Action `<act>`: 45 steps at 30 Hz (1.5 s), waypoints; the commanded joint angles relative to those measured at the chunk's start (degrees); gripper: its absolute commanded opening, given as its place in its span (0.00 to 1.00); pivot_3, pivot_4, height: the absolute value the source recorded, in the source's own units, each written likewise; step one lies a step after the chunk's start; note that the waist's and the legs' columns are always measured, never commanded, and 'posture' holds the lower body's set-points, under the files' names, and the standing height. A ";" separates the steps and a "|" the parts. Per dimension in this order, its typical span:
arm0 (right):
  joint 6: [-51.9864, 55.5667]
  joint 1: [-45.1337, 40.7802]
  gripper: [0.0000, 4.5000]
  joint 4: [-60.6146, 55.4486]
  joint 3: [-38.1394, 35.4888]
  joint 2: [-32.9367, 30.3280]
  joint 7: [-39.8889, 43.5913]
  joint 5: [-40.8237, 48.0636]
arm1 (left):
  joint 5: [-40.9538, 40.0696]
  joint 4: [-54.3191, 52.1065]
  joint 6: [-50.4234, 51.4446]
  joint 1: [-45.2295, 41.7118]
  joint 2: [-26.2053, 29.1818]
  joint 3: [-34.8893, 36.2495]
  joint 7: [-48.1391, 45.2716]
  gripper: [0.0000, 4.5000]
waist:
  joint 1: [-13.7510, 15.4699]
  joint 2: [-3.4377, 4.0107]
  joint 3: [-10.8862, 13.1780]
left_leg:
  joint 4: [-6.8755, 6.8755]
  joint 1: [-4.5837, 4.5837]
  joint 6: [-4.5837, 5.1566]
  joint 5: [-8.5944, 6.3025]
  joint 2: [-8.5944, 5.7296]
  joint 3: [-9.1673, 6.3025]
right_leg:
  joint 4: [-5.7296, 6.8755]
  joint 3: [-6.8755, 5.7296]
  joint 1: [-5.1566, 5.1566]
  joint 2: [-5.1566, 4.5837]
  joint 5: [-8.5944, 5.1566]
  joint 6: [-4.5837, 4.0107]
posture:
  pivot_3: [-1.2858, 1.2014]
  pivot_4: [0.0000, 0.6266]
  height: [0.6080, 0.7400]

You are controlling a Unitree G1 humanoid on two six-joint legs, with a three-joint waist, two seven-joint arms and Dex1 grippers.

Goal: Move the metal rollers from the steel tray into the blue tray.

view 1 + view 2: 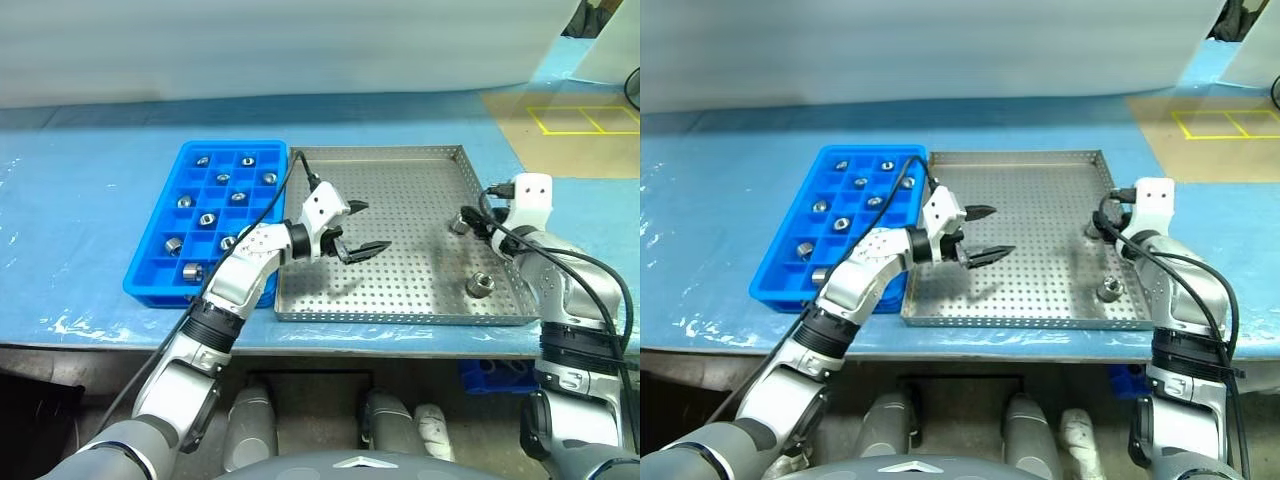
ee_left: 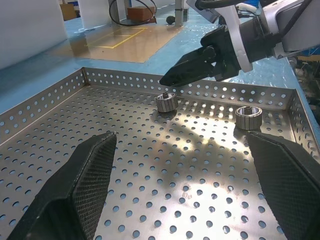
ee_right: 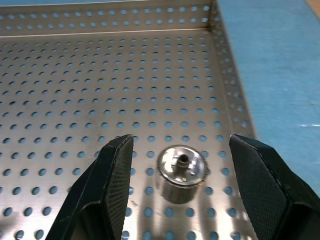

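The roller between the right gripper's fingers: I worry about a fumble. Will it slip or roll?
The roller looks like polished metal, so probably slippery against the fingers. It stands on its flat end on the steel tray, so likely stable; knocked onto its side, it would probably roll.

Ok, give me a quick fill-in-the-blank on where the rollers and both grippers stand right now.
1. The number of metal rollers left on the steel tray is ____.
2. The right gripper is open with one roller ____ its fingers.
3. The left gripper is open over the ____ tray.
4. The rollers already moved sit in the ____ tray.

Missing words: two; between; steel; blue
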 commanded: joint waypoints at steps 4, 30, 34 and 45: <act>-2.66 -2.63 0.69 2.65 2.05 0.88 0.30 0.01 | 0.64 -1.07 -1.63 0.33 0.74 0.80 0.21 0.98 | 0.17 0.00 0.00 | 0.00 -0.05 0.02 -0.01 -0.02 0.00 | -0.02 -0.01 -0.01 0.00 0.00 -0.01 | 0.52 0.24 1.00; -7.50 -3.54 0.69 16.55 10.97 -2.22 -1.49 -10.12 | 0.31 -6.39 0.78 3.91 2.77 1.64 3.07 0.98 | 1.46 -0.03 0.02 | -0.04 -0.04 0.01 -0.01 0.02 0.00 | -0.03 -0.02 -0.03 -0.04 -0.01 0.00 | 0.55 0.24 1.00; -7.75 -2.57 0.69 18.62 14.48 -3.49 0.60 -12.23 | 0.06 -6.80 1.22 3.92 2.95 1.81 2.97 0.98 | 1.49 -0.09 0.02 | -0.04 -0.02 0.01 -0.02 0.02 0.00 | -0.04 -0.02 -0.01 -0.04 -0.01 0.01 | 0.55 0.24 1.00; -10.16 -3.07 0.40 19.60 11.92 -2.70 0.99 -11.27 | 0.02 -6.37 1.54 3.22 2.73 2.43 3.03 0.98 | 1.51 -0.21 0.02 | -0.04 0.06 0.01 -0.02 0.01 -0.01 | -0.04 -0.03 0.10 -0.04 -0.23 0.38 | 0.55 0.24 1.00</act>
